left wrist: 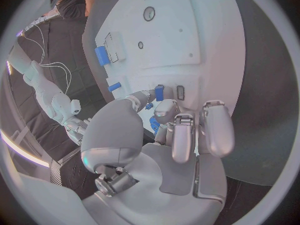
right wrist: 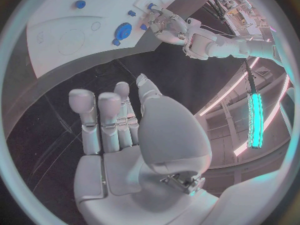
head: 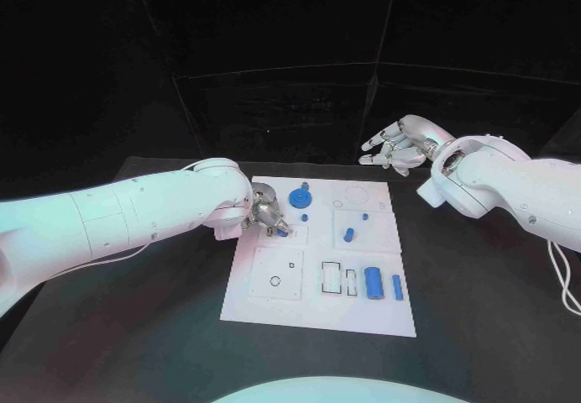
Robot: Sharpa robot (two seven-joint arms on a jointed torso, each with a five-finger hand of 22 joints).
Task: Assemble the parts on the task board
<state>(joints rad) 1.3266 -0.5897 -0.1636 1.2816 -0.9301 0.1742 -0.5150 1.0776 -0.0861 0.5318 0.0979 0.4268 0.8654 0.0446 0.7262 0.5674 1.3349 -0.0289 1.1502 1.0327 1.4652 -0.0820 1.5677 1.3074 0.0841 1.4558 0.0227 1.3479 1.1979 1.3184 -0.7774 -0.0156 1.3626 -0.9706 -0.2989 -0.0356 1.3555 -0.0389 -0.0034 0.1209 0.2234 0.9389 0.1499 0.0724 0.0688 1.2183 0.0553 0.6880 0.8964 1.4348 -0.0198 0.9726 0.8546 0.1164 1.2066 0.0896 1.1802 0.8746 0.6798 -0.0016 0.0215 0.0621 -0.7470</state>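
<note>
Black table (head: pixel 484 319), dark panelled wall (head: pixel 290 101)

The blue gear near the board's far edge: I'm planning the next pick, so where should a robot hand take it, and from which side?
Grip the blue gear by its toothed rim, coming straight down from above. It seems to lie flat on the task board, so only the rim and top look reachable. The left robot hand is right beside it, probably the easier reach than the right robot hand, held off the board.

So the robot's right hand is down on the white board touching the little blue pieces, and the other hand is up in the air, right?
Not quite: it is the left hand down on the white board, fingers at a small blue piece. The right hand is up, off the board, holding nothing. The head view shows this.
</note>
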